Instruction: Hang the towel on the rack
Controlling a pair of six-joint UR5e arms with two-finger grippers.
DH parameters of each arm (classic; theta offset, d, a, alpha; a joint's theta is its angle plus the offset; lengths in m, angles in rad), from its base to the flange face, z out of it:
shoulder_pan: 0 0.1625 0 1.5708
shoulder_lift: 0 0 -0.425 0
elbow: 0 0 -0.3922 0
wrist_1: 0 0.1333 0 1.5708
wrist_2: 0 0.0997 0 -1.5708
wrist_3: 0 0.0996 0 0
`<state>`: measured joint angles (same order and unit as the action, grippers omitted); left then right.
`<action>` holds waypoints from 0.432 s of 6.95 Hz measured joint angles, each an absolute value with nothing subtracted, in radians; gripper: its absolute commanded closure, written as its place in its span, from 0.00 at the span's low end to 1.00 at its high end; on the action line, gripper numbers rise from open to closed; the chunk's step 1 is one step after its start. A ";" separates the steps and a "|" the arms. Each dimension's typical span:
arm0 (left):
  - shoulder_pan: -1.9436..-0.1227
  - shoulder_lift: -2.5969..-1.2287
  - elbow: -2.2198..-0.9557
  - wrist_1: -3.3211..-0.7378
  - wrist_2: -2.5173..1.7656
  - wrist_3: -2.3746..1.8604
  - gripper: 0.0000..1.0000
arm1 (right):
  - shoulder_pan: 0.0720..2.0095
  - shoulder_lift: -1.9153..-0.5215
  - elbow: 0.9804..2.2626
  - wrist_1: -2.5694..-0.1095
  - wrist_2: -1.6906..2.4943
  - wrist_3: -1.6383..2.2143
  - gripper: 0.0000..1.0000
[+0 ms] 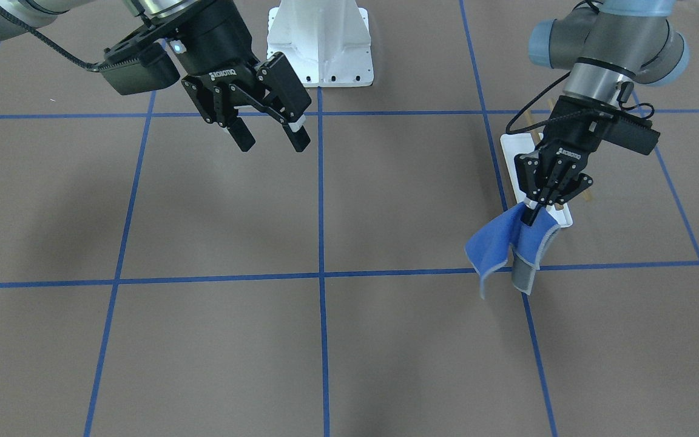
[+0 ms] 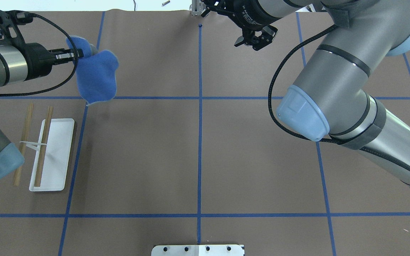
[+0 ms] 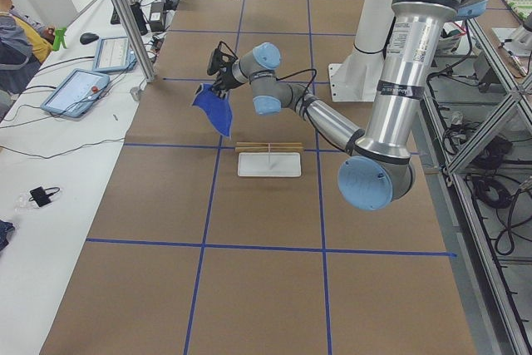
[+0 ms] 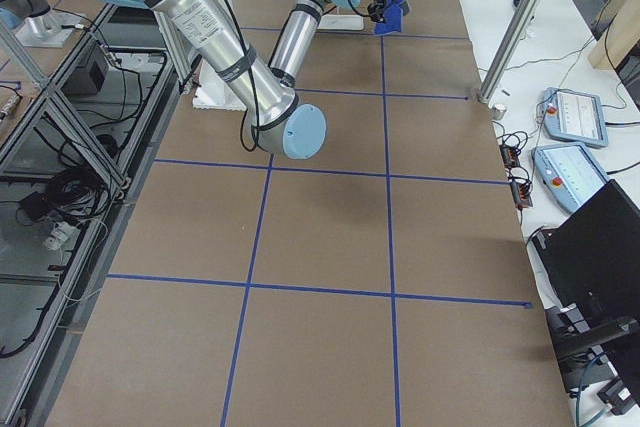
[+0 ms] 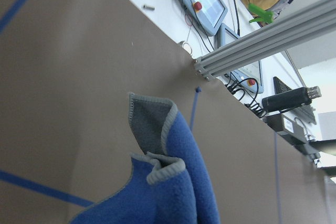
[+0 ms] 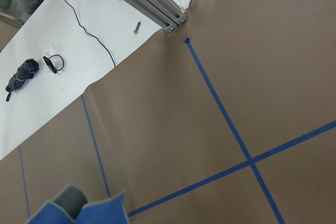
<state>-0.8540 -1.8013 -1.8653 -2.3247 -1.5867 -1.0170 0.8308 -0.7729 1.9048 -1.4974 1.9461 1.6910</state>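
Observation:
My left gripper [image 1: 530, 220] [image 2: 78, 54] is shut on the towel [image 1: 510, 243] [image 2: 96, 78], a blue cloth with a grey back and pale edging. The towel hangs in the air above the table, beyond the far end of the rack. It also shows in the left wrist view [image 5: 168, 182] and at the bottom of the right wrist view [image 6: 79, 208]. The rack [image 2: 52, 153] [image 1: 516, 152] has a flat white base and two bare wooden rods [image 2: 45, 142]; it stands nearer the robot than the towel. My right gripper [image 1: 270, 136] [image 2: 256, 39] is open and empty, raised over the table's far middle.
A big white bolted pedestal [image 1: 319, 42] stands at the robot's side of the table. Blue tape lines [image 2: 199, 124] cross the brown table. An aluminium post [image 3: 125, 14] stands at the operators' edge, with tablets [image 3: 75, 93] beyond it.

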 measured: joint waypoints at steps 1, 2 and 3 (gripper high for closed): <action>-0.860 -1.839 -1.877 -2.258 -1.536 -0.904 1.00 | 0.832 -0.779 1.904 -1.492 1.946 1.688 0.00; -0.863 -1.854 -1.907 -2.221 -1.518 -0.905 1.00 | 0.833 -0.789 1.905 -1.483 1.946 1.687 0.00; -0.863 -1.845 -1.942 -2.211 -1.514 -1.010 1.00 | 0.834 -0.804 1.905 -1.465 1.947 1.686 0.00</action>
<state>-0.8628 -1.8453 -1.9423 -2.2115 -1.5138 -1.0099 0.8339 -0.8035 1.9047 -1.4652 1.9466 1.6862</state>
